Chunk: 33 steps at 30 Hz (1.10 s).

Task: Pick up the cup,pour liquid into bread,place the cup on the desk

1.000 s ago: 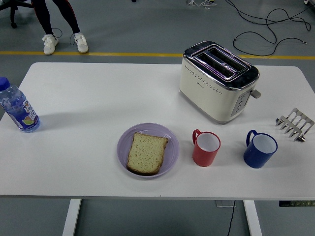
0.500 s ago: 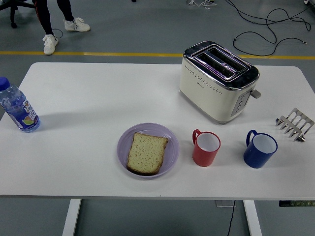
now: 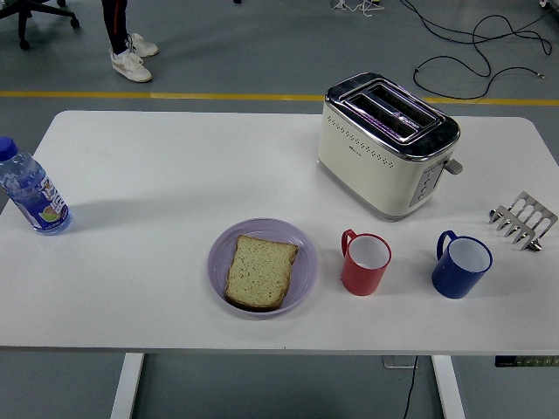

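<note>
Standing upright, red cup (image 3: 365, 264) is judged rigid, light, smooth; handle (image 3: 348, 239) suggested for grasping. Fingers unseen, state cannot be told.

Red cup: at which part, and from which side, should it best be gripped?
Probably the red cup is best gripped around its body from the right: it stands upright, its handle points up-left toward the plate, and there is free table between it and the blue cup.
</note>
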Each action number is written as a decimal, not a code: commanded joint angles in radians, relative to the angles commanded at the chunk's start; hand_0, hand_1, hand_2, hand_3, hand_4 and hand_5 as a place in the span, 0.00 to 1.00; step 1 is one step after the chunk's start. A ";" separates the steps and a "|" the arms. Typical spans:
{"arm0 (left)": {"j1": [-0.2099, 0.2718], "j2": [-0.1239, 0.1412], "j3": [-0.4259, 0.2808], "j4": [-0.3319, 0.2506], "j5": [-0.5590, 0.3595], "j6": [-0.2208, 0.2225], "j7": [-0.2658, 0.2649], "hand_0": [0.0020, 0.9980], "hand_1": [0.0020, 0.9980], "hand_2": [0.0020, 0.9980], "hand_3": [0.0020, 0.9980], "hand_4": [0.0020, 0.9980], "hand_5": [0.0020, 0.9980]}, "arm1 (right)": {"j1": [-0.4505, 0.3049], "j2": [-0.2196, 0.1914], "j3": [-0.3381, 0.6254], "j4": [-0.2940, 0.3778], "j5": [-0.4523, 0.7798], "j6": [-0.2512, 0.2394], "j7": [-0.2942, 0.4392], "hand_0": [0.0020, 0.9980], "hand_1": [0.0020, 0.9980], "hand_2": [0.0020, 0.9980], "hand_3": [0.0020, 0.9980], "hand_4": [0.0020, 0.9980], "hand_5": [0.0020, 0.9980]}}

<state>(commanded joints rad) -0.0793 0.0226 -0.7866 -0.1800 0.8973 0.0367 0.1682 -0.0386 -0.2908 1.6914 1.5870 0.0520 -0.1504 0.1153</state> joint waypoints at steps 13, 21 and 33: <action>0.034 0.006 0.052 0.000 -0.053 -0.004 -0.016 0.66 0.71 0.74 0.63 0.39 0.94 | -0.002 -0.012 -0.032 -0.027 0.026 0.004 -0.033 0.66 0.63 0.66 0.61 0.50 0.18; 0.028 0.007 0.046 0.000 -0.055 -0.001 -0.015 0.66 0.71 0.73 0.64 0.39 0.93 | 0.009 -0.003 -0.009 -0.046 0.028 0.023 -0.057 0.66 0.63 0.66 0.61 0.50 0.18; 0.036 0.008 0.051 0.000 -0.059 0.001 -0.015 0.66 0.71 0.73 0.64 0.39 0.93 | 0.010 0.014 -0.003 -0.066 0.025 0.031 -0.070 0.66 0.63 0.66 0.61 0.49 0.18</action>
<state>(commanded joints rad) -0.0431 0.0302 -0.7355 -0.1800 0.8388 0.0377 0.1535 -0.0284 -0.2772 1.6883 1.5209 0.0773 -0.1194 0.0450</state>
